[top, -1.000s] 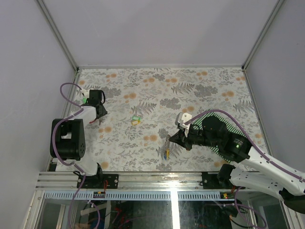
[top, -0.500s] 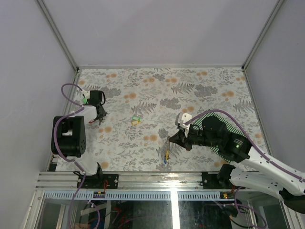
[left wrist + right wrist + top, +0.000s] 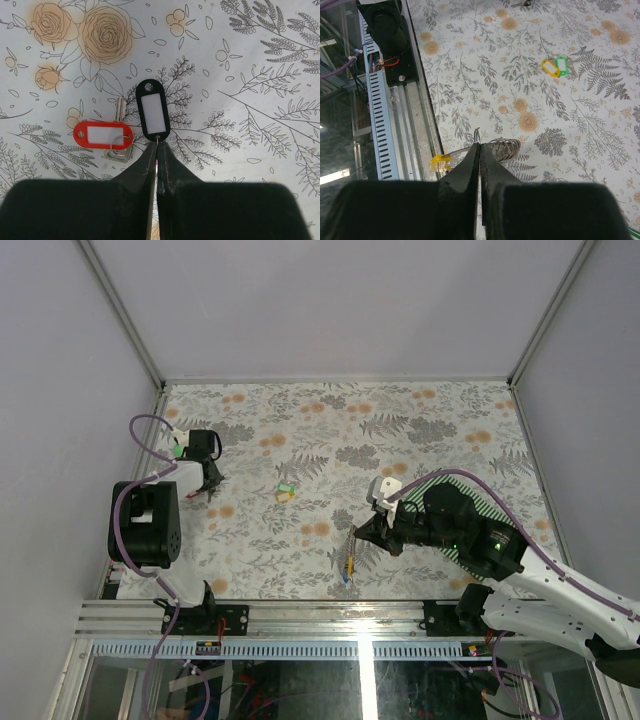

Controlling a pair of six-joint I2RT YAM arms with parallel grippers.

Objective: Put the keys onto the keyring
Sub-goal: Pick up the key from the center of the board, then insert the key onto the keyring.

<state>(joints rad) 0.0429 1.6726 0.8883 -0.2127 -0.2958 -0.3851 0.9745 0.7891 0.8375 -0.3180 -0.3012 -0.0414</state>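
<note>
Hanging from the right hand [image 3: 479, 146], the keyring [image 3: 506, 148] drooped as a silvery coil. The hand's fingertips were shut on it. A hung key [image 3: 441, 160] with a yellow head dangled at the ring's other side. Seen from above, ring and key sat near the front edge of the counter [image 3: 400, 410], close to the rail [image 3: 300, 615], with little room between them and that edge.

The left hand [image 3: 157, 146] was at the counter's left side, near the wall. Its fingers were closed together, the tips meeting at the near end of a black key [image 3: 153, 107]; whether they pinched it could not be told. A red key [image 3: 102, 135], with a small ring and a metal blade, lay just beside the black one.

A yellow key [image 3: 550, 66] and a green key [image 3: 562, 65] lay side by side mid-counter, between the two hands and well apart from both. Open patterned counter stretched beyond them to the back wall. A striped mat [image 3: 485, 495] lay on the right, partly under the right arm.
</note>
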